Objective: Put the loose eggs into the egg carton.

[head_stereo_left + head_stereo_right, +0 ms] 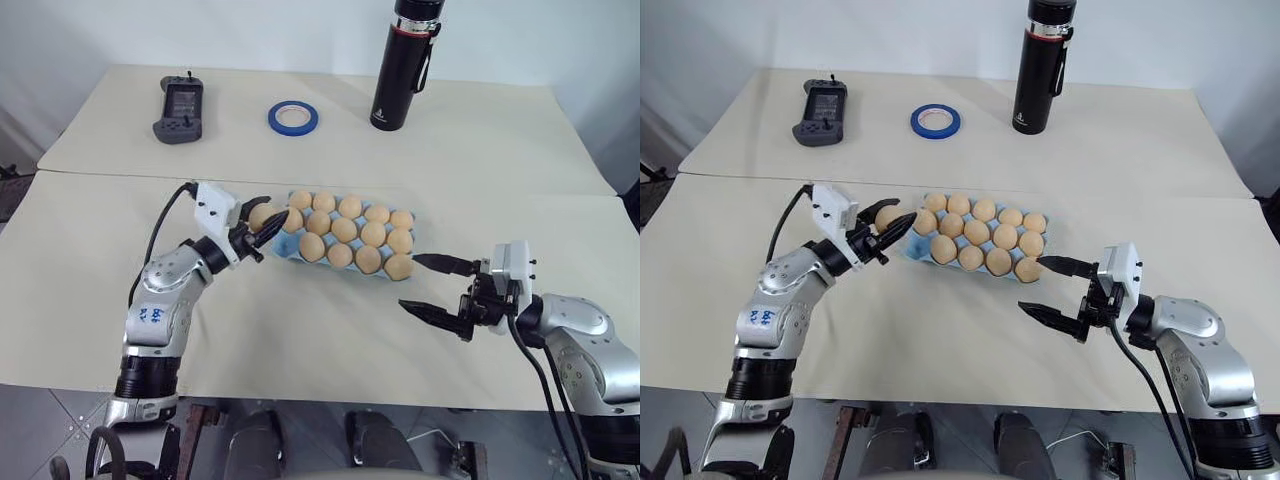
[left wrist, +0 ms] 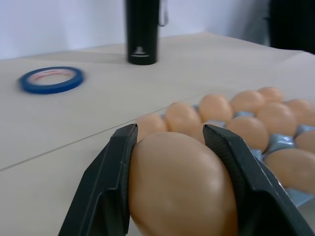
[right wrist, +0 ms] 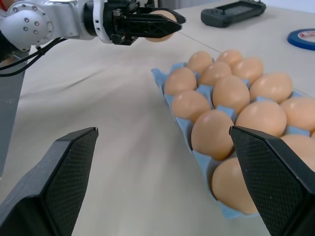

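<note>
Okay, my left gripper (image 1: 262,224) pinches an egg (image 1: 263,215) beside the nearly full carton (image 1: 288,246); my right gripper (image 1: 432,288) gapes empty; flask (image 1: 405,62) and tape ring (image 1: 293,117) sit behind.

The eggs (image 1: 345,232) are showing pale tan-orange, the carton (image 3: 173,117) under them light blue, and the egg (image 2: 182,187) between the left gripper (image 1: 256,222)'s black fingers is glowing the same tan. At 12 o'clock of the carton a blue tape ring (image 1: 293,117) is lying on the cream table (image 1: 90,250). A black flask (image 1: 405,65) with a thin red band is standing at 1 o'clock, a dark grey controller (image 1: 179,109) is lying at 10 o'clock, and the right gripper (image 1: 437,287) at 4 o'clock is showing black fingers on a silver arm.
</note>
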`<state>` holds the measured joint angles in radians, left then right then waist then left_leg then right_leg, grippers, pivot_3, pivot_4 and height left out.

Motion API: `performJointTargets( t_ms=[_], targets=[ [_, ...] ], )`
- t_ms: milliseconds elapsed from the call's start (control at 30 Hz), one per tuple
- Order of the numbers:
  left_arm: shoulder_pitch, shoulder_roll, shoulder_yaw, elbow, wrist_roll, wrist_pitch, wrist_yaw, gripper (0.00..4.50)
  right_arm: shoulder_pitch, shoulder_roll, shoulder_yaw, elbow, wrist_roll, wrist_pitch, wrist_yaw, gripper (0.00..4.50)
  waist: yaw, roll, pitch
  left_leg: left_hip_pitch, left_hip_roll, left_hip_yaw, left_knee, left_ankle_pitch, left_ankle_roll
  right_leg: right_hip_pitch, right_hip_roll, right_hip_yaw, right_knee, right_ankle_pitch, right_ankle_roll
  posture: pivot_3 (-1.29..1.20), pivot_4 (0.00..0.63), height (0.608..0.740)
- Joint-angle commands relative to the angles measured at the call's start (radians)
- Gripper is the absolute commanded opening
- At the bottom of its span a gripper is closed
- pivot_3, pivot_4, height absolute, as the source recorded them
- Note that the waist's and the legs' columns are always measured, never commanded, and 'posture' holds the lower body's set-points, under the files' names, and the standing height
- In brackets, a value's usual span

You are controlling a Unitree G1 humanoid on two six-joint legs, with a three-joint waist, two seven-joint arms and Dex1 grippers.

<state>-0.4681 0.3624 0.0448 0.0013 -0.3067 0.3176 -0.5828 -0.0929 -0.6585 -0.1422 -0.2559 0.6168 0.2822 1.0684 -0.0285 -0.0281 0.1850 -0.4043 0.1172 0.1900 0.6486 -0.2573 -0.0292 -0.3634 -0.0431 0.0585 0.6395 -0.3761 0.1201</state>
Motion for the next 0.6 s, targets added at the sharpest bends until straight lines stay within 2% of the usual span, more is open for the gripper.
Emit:
performJointTargets(
  t_ms=[33,67,100,233,267,400,600],
  targets=[
    [-0.028,0.012,-0.018,0.02,0.006,-0.023,-0.041,2.18,0.017,0.002,-0.036,-0.051,0.01,-0.019,-0.019,4.5,-0.003,0.0,0.0,0.0,0.0,0.001,0.0,0.0,0.0,-0.001,0.0,0.001,0.0,0.0,0.0,0.0,0.15,0.74],
    [-0.027,0.018,-0.028,0.024,0.01,-0.016,-0.053,2.57,0.022,0.002,-0.037,-0.055,0.01,-0.019,-0.022,4.5,-0.002,0.0,0.0,0.0,0.0,0.001,0.0,0.0,-0.001,-0.002,0.0,0.001,0.002,0.0,0.0,0.0,0.15,0.74],
    [-0.026,0.025,-0.037,0.026,0.011,-0.008,-0.066,2.72,0.026,0.001,-0.037,-0.058,0.009,-0.019,-0.024,4.5,-0.002,0.0,0.0,0.0,0.0,0.002,0.0,0.0,-0.001,-0.003,0.0,0.001,0.003,0.0,0.001,0.0,0.15,0.74],
    [-0.022,0.029,-0.039,0.025,0.014,-0.012,-0.073,3.96,0.033,0.002,-0.038,-0.064,0.009,-0.018,-0.038,4.5,-0.001,0.0,0.0,-0.001,0.001,0.002,0.0,0.001,-0.002,-0.006,0.001,0.003,0.007,-0.001,0.001,0.0,0.15,0.74],
    [-0.021,0.031,-0.038,0.024,0.016,-0.013,-0.072,4.36,0.034,0.002,-0.037,-0.064,0.009,-0.018,-0.04,4.5,-0.001,0.0,0.0,-0.001,0.001,0.003,0.001,0.001,-0.002,-0.006,0.0,0.003,0.007,-0.001,0.001,0.0,0.15,0.74],
    [-0.021,0.043,-0.02,0.016,0.015,-0.025,-0.067,4.44,0.026,0.005,-0.029,-0.056,0.005,-0.017,-0.044,4.5,-0.001,0.0,0.0,-0.001,0.0,0.003,0.001,0.002,-0.001,-0.006,0.0,0.003,0.007,-0.001,0.001,0.0,0.15,0.74],
    [-0.016,0.068,0.071,-0.038,-0.025,0.006,-0.029,4.44,0.007,0.007,-0.019,-0.039,0.0,-0.015,-0.041,4.5,-0.002,0.0,0.0,-0.001,0.001,0.003,0.001,0.002,-0.001,-0.007,0.0,0.003,0.009,-0.001,0.001,0.0,0.15,0.74]
  ],
)
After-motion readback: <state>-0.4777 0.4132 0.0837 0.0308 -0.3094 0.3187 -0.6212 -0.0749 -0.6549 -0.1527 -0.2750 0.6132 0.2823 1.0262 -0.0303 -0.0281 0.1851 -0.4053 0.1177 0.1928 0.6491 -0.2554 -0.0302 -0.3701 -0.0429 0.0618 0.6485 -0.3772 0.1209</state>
